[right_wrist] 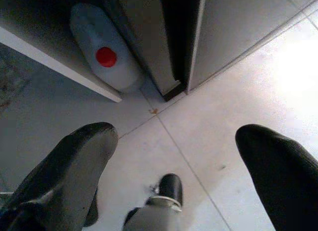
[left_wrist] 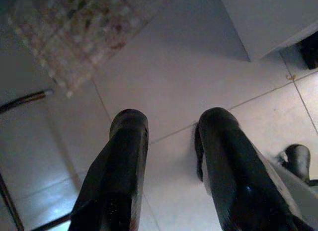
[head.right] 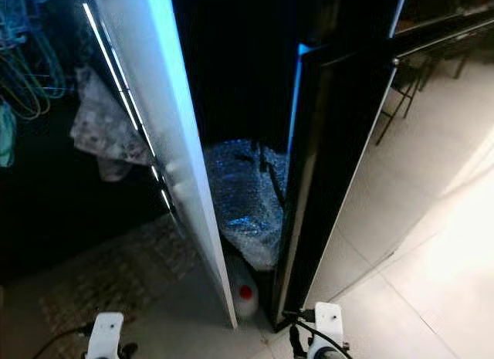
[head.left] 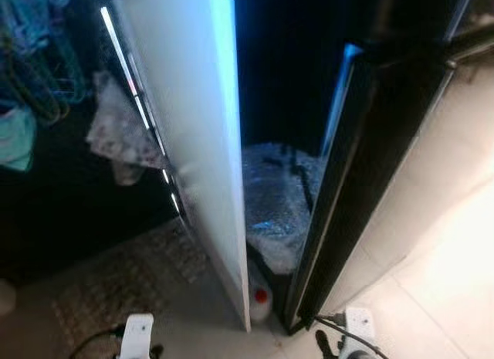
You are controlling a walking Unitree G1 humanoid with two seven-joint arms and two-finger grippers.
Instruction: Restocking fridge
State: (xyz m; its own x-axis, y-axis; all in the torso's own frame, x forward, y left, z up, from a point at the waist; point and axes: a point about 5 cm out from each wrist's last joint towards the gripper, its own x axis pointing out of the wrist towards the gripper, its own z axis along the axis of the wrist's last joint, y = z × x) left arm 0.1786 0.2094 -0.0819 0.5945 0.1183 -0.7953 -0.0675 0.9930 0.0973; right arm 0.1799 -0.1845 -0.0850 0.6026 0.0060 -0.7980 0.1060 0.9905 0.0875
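Fingers of left gripper (left_wrist: 169, 141) and right gripper (right_wrist: 179, 156) are hanging spread and empty over the floor (right_wrist: 238, 112), jug (right_wrist: 107, 54) lying at eleven o'clock.

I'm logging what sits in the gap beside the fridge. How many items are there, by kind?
Bubble-wrapped bundle: 1
White jug with red cap: 1
Total: 2

Both grippers end in two long black fingers (left_wrist: 121, 176) — rounded, slightly glossy. White wrist blocks (head.left: 137, 333) trail thin black cables (head.left: 351, 336).
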